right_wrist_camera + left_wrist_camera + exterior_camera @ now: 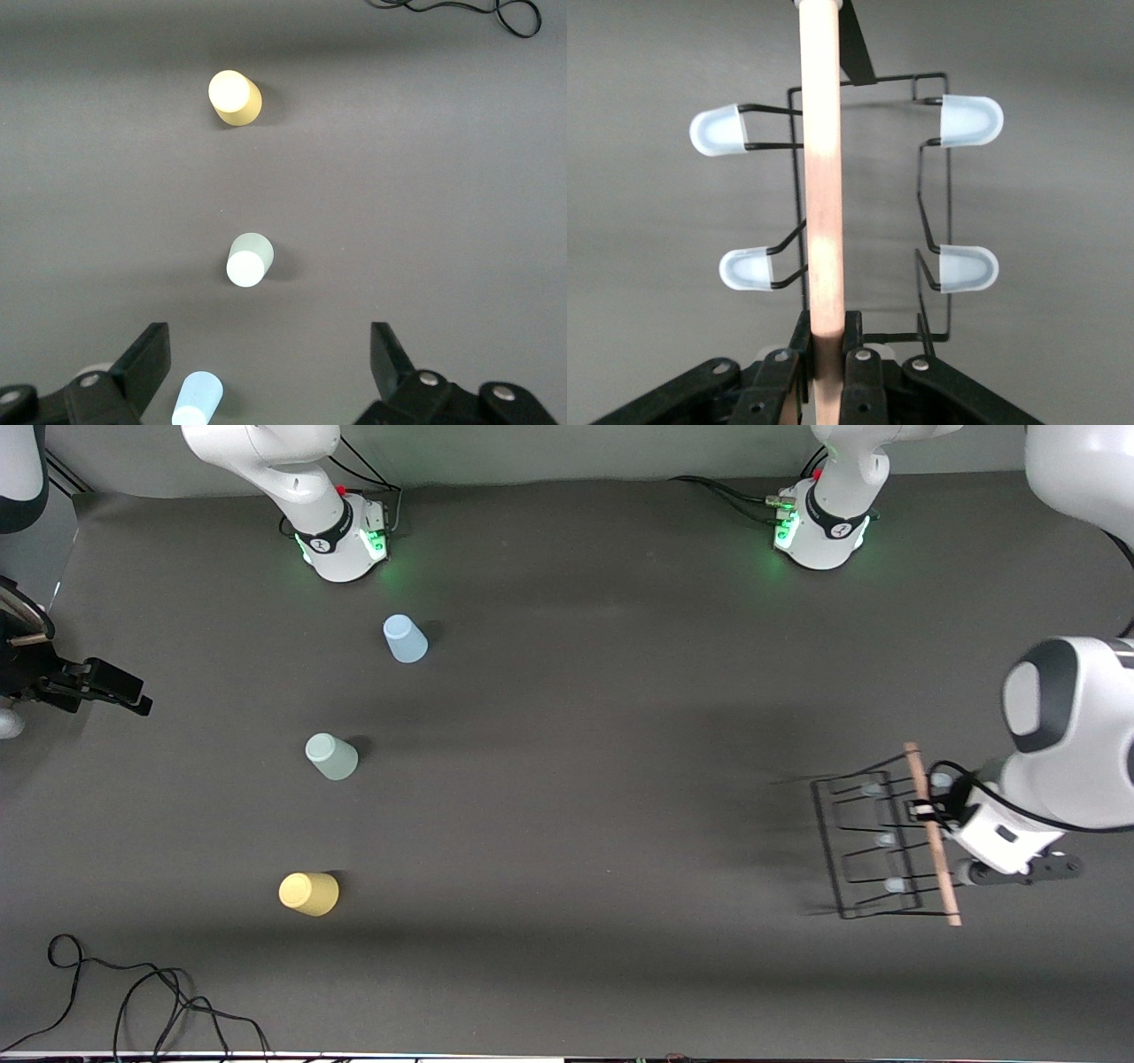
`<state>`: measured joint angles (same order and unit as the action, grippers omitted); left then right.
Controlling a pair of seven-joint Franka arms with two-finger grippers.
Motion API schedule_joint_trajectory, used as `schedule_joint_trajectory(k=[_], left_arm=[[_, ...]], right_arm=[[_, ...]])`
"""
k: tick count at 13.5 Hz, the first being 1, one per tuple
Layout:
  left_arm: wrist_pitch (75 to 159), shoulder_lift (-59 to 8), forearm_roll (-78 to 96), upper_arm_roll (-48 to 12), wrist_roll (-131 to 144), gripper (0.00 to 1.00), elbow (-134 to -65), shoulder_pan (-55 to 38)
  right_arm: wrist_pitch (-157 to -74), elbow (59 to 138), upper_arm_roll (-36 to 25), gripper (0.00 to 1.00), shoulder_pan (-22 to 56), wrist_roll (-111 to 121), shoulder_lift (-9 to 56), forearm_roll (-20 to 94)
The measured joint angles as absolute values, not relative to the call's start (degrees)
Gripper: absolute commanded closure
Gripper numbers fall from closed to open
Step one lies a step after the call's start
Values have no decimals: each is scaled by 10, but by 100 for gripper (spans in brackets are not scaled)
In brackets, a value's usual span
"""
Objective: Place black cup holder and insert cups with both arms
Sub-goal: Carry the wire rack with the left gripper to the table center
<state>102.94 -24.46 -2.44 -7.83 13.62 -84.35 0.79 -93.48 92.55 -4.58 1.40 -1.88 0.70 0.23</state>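
My left gripper (pixel 926 812) is shut on the light wooden rod (pixel 822 177) of the black cup holder (pixel 828 850), a black wire rack with pale-blue-tipped pegs (pixel 970 119). It holds the rack low over the table at the left arm's end. In the left wrist view the gripper (pixel 827 341) clamps the rod from both sides. Three cups stand apart toward the right arm's end, narrow ends up: light blue (pixel 406 639) nearest the right arm's base, pale green (pixel 332 756), and yellow (pixel 309 893) nearest the front camera. My right gripper (pixel 270 359) is open and empty high above the table near the pale green cup.
My black right gripper (pixel 89 684) juts in high over the table at the right arm's end. A loose black cable (pixel 133 1001) lies near the front edge. The dark mat (pixel 576 779) is bare between the cups and the rack.
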Motion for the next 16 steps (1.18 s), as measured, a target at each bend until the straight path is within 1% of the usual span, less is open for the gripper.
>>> schedule_joint_trajectory(k=[3, 8, 9, 12, 14, 16], left_arm=[[1016, -236, 1, -80, 181, 100, -857, -58], [1031, -239, 51, -81, 236, 100, -881, -169], [1043, -240, 57, -81, 243, 100, -882, -193], [1113, -246, 71, -81, 301, 100, -888, -272], [1138, -259, 72, -81, 342, 100, -889, -324], [1154, -273, 72, -81, 356, 100, -889, -354]], right_arm=[[-935, 925, -46, 0, 14, -19, 7, 2], [-935, 924, -46, 0, 14, -19, 7, 2], [-935, 924, -46, 0, 14, -19, 7, 2], [-935, 924, -46, 0, 14, -19, 7, 2], [-935, 924, -46, 0, 14, -19, 7, 2], [-935, 924, -45, 0, 14, -19, 7, 2]])
